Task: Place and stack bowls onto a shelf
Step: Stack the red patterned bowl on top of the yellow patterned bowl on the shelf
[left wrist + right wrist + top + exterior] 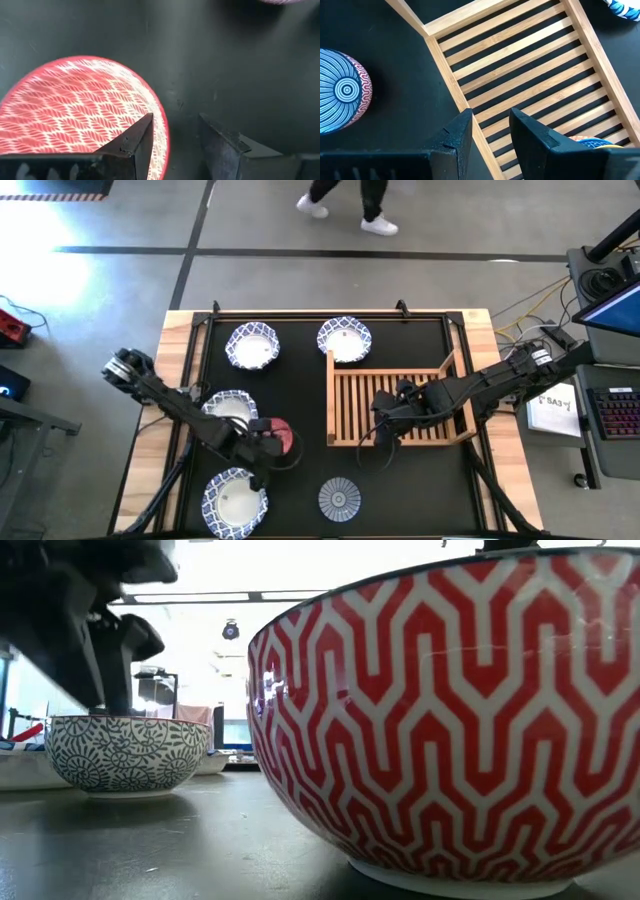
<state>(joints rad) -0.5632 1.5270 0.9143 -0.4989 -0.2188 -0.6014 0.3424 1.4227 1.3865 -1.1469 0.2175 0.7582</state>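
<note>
A black mat covers a wooden worktop (150, 450) seen from above, with two dark robot arms reaching in from either side. The left pincer (172, 145) hangs low over the rim of a small round red bowl with a pale leaf pattern inside (75, 110). Its two dark fingers stand partly apart, one over the bowl's inside and one over the mat outside the rim. They grip nothing that can be seen.

The right pincer (490, 132) hovers above the front edge of the rectangular light-wood slatted shelf (400, 395), which lies on the right half of the mat. Its fingers are also partly apart and empty.

Four larger blue-and-white patterned bowls with white insides rest on the mat. One sits at the back left (252, 346), one at the shelf's back corner (345, 340), one beside the left arm (228, 408), and one at the front left (235, 502). A small grey-blue bowl with a radial line pattern (340, 499) sits at the front centre, apart from the shelf.

In the level view, the grey-blue bowl's red zigzag-patterned outside (450, 720) fills most of the picture.
</note>
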